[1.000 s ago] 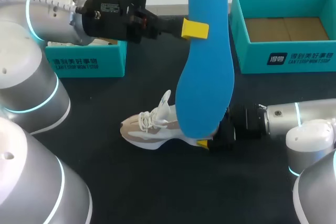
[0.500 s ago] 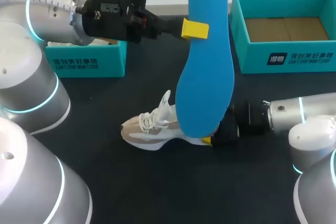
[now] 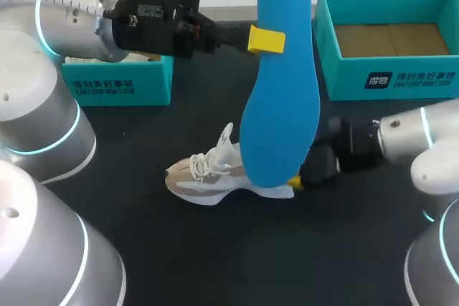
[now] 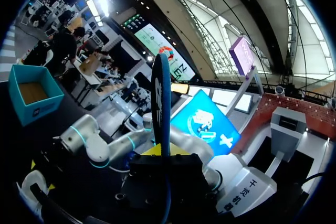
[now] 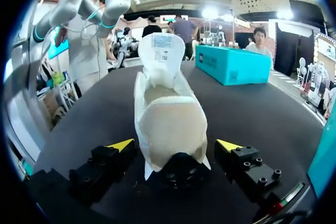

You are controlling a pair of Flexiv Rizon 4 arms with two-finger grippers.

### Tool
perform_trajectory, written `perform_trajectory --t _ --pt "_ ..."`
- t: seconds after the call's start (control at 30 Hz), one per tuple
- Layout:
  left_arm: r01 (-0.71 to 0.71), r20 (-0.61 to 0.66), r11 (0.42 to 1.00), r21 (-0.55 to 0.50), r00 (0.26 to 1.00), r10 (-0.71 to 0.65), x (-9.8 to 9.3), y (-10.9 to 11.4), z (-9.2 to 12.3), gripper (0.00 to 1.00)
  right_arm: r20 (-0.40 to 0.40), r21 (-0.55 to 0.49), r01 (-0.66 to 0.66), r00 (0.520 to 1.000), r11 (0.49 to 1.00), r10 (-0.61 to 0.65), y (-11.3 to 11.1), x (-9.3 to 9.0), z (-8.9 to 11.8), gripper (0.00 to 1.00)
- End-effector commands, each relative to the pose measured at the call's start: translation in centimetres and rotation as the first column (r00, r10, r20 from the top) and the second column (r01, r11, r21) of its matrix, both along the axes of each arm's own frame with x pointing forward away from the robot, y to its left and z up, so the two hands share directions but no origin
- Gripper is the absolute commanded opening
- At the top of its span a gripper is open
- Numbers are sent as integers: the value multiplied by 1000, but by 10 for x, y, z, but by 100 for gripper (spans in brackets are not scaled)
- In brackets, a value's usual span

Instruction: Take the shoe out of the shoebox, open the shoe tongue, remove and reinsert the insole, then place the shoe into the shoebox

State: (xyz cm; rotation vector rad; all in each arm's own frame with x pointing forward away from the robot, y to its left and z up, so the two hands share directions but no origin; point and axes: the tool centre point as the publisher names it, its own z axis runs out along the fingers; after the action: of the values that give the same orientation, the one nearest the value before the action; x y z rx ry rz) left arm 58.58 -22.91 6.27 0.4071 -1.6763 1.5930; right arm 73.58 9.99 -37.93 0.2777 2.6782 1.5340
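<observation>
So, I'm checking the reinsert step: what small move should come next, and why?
Probably keep easing the right gripper back and turning it away from the heel of the shoe, without closing it: its open fingers flank the heel without touching, while the left gripper holds the blue insole upright above the shoe.

L gripper point(image 3: 271, 39) holds blue insole point(image 3: 281, 112) upright above shoe point(image 3: 204, 177).

A robot demonstration stand: two silver arms point(image 3: 50, 26) over a black counter point(image 3: 215, 249) carrying teal shoeboxes point(image 3: 401, 80)
</observation>
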Motion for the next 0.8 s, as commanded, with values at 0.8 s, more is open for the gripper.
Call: perform_trajectory --t 0.8 --pt "0 1 1000 0 1000 0 0 -1 -1 0 -136 -519 -28 989 854 -50 -3 -8 43 100"
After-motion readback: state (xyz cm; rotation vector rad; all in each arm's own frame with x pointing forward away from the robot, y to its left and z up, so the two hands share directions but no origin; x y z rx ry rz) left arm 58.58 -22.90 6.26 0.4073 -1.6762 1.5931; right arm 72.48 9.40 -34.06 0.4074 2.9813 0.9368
